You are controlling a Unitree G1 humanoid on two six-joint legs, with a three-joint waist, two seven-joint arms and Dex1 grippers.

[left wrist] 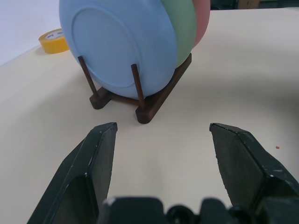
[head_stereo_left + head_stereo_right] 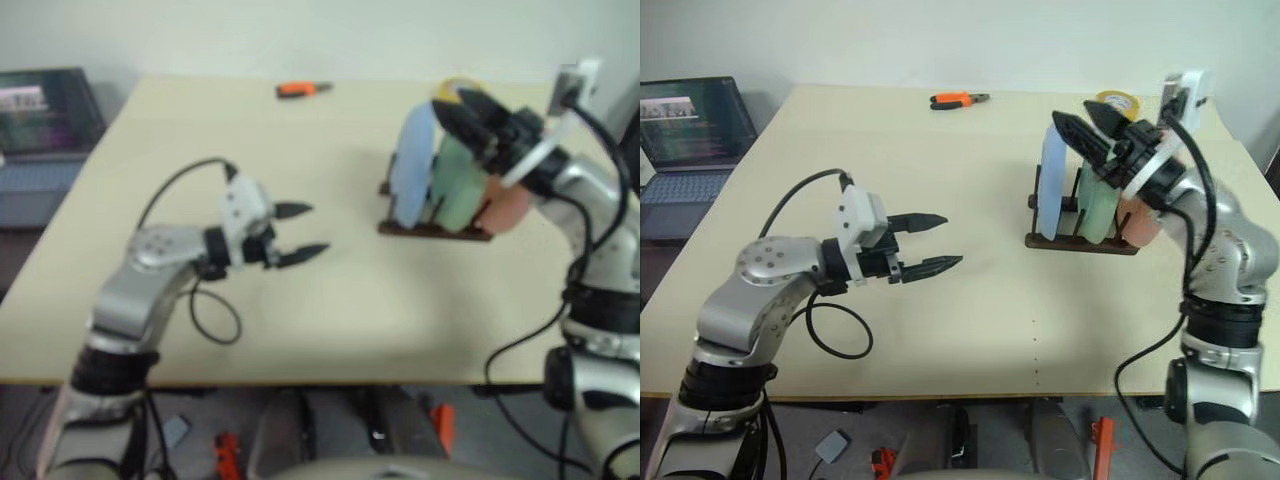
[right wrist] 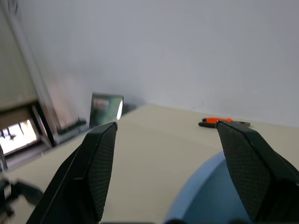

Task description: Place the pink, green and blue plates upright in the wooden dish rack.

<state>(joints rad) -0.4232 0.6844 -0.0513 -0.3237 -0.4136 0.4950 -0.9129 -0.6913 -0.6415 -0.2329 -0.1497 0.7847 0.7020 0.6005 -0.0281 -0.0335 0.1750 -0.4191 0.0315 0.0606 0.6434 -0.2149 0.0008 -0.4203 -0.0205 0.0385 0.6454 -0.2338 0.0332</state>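
Rack (image 2: 1080, 240) sits on counter (image 2: 970, 300), far right side. All 3 plates stand upright in it, edge-on in head views: blue plate (image 2: 1052, 185) nearest counter middle, green plate (image 2: 1100, 205) in the mid slot, pink plate (image 2: 1138, 222) at far-right end, mostly hidden behind R arm. L wrist view confirms: blue plate face-on behind two pegs, green and pink stacked close behind it, rims seated down between the rails.

R pincer (image 2: 1090, 125) released, jaws wide, nothing between them; hovers just above plate tops, over blue/green. R wrist view has the blue rim below the spread fingers (image 3: 100, 163), not touching.

L pincer (image 2: 935, 242) released too, empty, hanging over bare counter well apart from rack, aimed toward it.

Judgement: task looks done, all 3 racked and standing w/o support. Left, if anything: clear R arm w/o bumping the tops. Risk: a knock on a rim could tip plates out of slots.

Off-task: tape roll (image 2: 1118, 103) behind rack, orange pliers (image 2: 958, 99) at far edge, laptop (image 2: 685, 125) off L side.
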